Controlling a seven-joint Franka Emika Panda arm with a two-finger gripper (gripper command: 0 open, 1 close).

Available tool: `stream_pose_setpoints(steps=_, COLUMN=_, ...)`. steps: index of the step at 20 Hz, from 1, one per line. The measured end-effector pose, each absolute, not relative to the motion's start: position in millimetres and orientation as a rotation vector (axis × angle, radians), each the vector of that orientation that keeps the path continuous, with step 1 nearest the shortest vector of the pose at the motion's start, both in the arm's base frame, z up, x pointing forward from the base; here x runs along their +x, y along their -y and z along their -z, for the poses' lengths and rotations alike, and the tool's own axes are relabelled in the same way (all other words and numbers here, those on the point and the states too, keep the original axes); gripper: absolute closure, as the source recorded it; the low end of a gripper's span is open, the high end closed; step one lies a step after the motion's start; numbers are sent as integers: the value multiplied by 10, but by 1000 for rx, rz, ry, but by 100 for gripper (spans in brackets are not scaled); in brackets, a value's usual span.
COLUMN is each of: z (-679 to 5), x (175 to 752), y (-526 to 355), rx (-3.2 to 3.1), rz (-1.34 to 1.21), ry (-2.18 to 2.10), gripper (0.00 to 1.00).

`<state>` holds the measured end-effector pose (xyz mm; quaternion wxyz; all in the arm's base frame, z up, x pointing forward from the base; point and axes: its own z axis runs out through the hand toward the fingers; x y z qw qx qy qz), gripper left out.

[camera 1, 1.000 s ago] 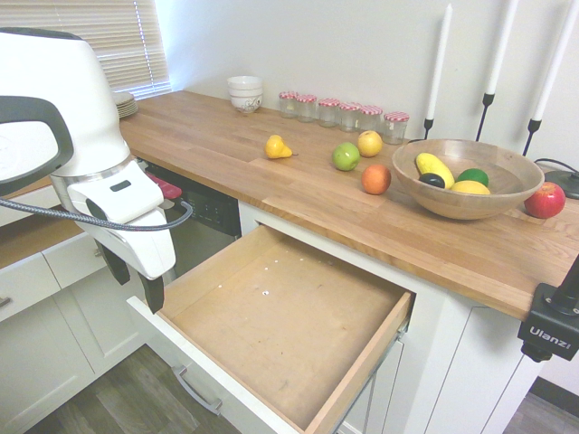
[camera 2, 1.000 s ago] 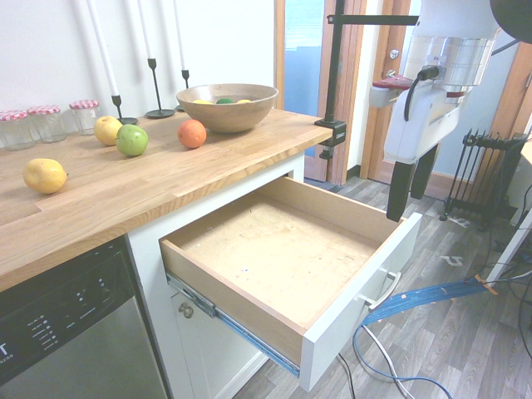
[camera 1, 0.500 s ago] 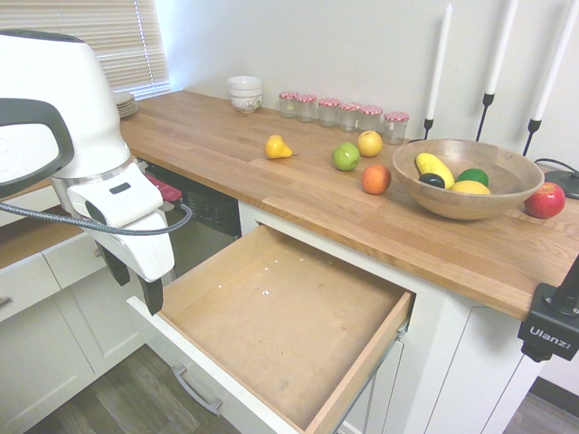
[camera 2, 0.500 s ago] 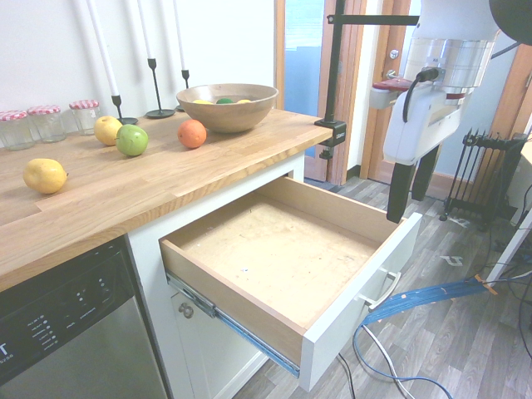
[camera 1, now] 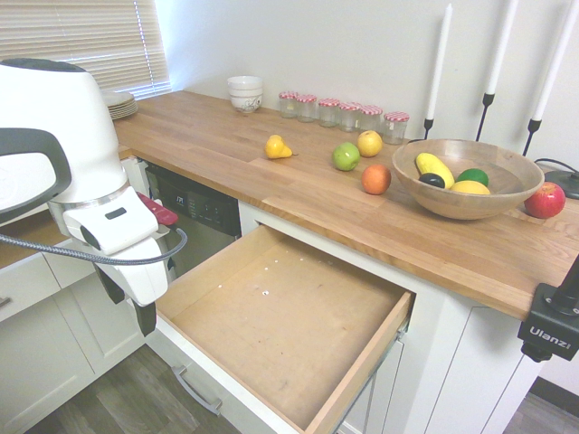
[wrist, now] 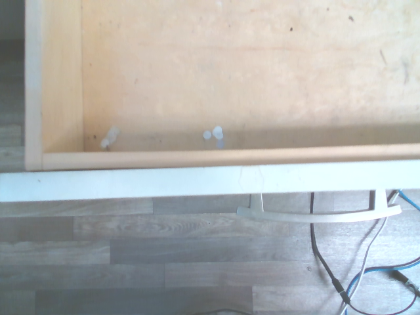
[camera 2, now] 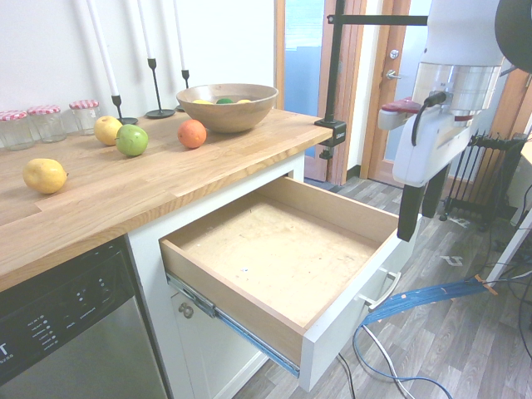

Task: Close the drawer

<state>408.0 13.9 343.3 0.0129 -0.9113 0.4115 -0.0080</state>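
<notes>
- one drawer (camera 2: 291,266) stood pulled fully out below the tabletop (camera 2: 125,195), its plywood floor bare.
- end effector (camera 2: 420,212) hung just outside the drawer's white front, fingers spread wide, holding nothing.

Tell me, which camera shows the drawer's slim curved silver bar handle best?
The wrist view: the slim curved silver bar handle lies whole and close, outside the flat white drawer front. The first exterior view shows it at the picture's edge; the second shows it small, side-on.
</notes>
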Motion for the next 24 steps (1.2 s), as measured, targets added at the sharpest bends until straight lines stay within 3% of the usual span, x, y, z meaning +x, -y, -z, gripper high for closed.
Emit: stream_pose_setpoints(steps=24, z=-1911, x=4007, y=125, rx=-2830, rz=-172, ry=-1320, gripper=0)
